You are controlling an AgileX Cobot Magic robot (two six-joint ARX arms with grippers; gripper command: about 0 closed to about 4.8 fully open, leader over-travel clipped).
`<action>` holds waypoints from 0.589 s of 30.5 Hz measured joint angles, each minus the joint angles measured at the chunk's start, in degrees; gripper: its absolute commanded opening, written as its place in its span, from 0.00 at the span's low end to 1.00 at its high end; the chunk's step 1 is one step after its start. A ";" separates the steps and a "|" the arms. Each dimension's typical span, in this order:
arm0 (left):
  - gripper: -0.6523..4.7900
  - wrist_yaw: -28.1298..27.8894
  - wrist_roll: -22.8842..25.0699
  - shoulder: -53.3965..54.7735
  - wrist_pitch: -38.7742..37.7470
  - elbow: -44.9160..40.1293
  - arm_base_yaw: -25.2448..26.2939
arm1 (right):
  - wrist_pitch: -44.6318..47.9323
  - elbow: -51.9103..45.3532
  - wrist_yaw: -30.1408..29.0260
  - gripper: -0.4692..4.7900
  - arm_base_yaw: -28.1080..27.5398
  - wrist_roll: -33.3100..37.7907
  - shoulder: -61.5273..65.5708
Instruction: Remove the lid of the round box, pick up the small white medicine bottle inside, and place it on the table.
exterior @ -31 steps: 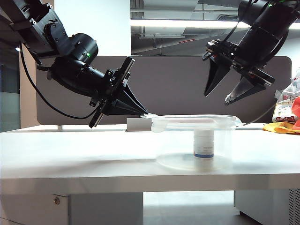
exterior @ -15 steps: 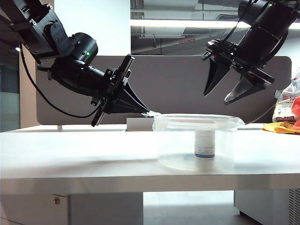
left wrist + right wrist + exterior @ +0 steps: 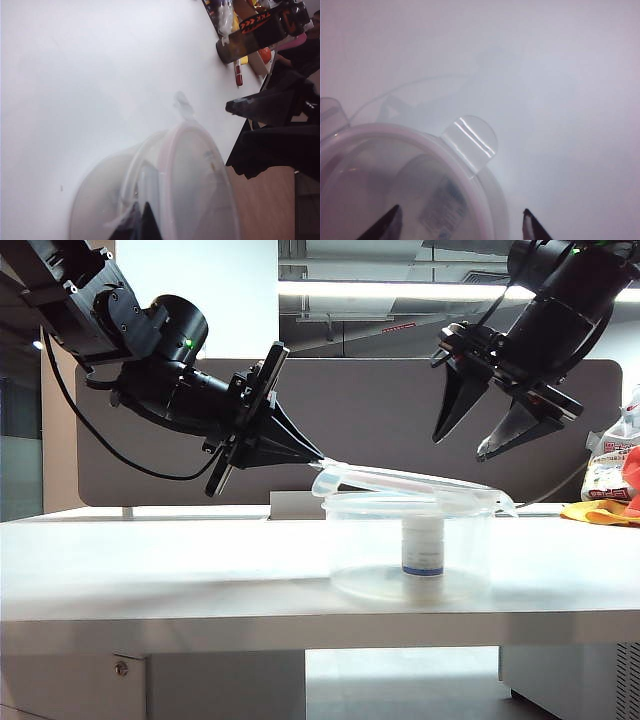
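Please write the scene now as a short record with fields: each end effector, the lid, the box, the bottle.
left end effector: shut on the lid's left edge, above the table
right end effector: open, empty, above the box's right side
lid: tilted, left edge raised, right edge resting on the rim
round box: on the table, partly uncovered
small white medicine bottle: upright inside the box

Black arms, tapered black jaws, looping black cable (image 3: 95, 440).
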 measured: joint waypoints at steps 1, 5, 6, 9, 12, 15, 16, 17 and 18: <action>0.11 0.02 -0.09 0.09 -0.09 0.55 0.15 | 0.02 0.00 0.00 0.67 0.00 0.00 0.00; 0.11 -0.07 -0.11 0.20 -0.04 3.85 1.01 | 0.37 0.00 0.00 0.67 0.00 0.00 0.00; 0.11 -0.11 -0.11 0.20 -0.24 4.79 1.38 | 0.39 0.00 -0.02 0.67 0.00 0.00 0.00; 0.11 -0.76 -0.11 0.20 -1.90 8.09 2.14 | 0.42 0.00 0.00 0.67 0.00 0.00 0.00; 0.11 -0.92 -0.09 0.20 -3.45 10.84 2.73 | 0.61 0.00 -0.02 0.67 0.02 0.02 0.00; 0.11 0.07 -0.11 0.17 -4.24 12.26 2.84 | 1.31 0.00 -0.02 0.66 0.02 0.02 0.00; 0.11 0.24 -0.11 0.15 -4.20 12.31 2.84 | 1.49 0.00 -0.02 0.66 0.02 0.02 0.00; 0.11 0.61 -0.13 0.15 -4.26 12.33 2.84 | 1.55 0.00 0.00 0.66 0.02 0.02 0.00; 0.11 0.92 -0.15 0.20 -4.52 12.41 2.84 | 1.55 0.00 -0.02 0.66 0.02 0.02 0.00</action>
